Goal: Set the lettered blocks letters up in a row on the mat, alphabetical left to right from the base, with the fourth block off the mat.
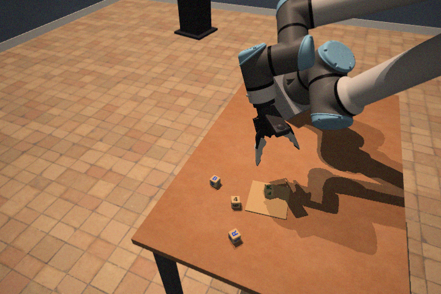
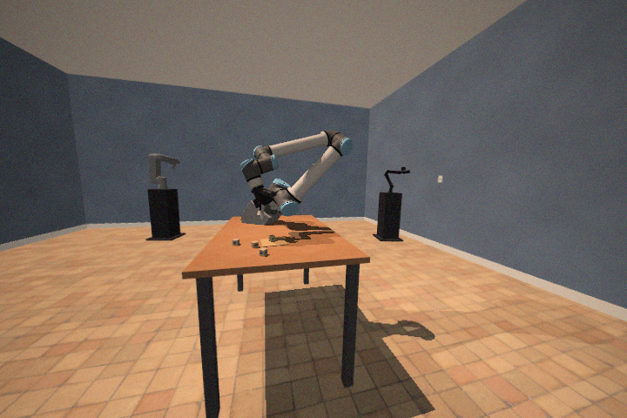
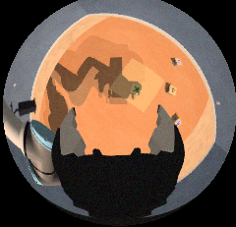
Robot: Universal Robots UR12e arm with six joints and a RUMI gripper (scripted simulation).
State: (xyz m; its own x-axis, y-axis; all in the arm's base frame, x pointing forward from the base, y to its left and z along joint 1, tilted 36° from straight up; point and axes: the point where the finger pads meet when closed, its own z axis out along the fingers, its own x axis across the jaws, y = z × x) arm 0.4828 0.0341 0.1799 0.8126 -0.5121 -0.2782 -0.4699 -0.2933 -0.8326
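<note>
Blue walls (image 1: 5, 24) (image 2: 225, 147) (image 3: 192, 28) stand around a brown tabletop (image 1: 193, 214) (image 2: 225, 259) (image 3: 98, 134). The claw (image 1: 278, 156) (image 2: 262, 212) (image 3: 116, 108) is wide open with nothing in it, up above the wood on the base side of the mat (image 1: 255, 201) (image 2: 279, 243) (image 3: 152, 80).

The K block (image 1: 269, 191) (image 2: 272, 238) (image 3: 137, 89) sits on the mat, in the arm's shadow. The B block (image 1: 214, 181) (image 2: 235, 242) (image 3: 177, 120) is off the mat, toward the robot's right. The R block (image 1: 234, 237) (image 2: 263, 252) (image 3: 176, 62) is off it too, and farther out from the base. The 4 block (image 1: 235, 203) (image 2: 254, 244) (image 3: 171, 89) is just beside the mat and can be left there.

What matters next, I think, is where K is: down and outward from the claw. It looks upright to the top camera, which faces the base, so it is likely upside down for the robot and needs a turn. B must end up on K's left as the robot sees it, so it has to cross over, while R goes on the right. The row is not made yet.
</note>
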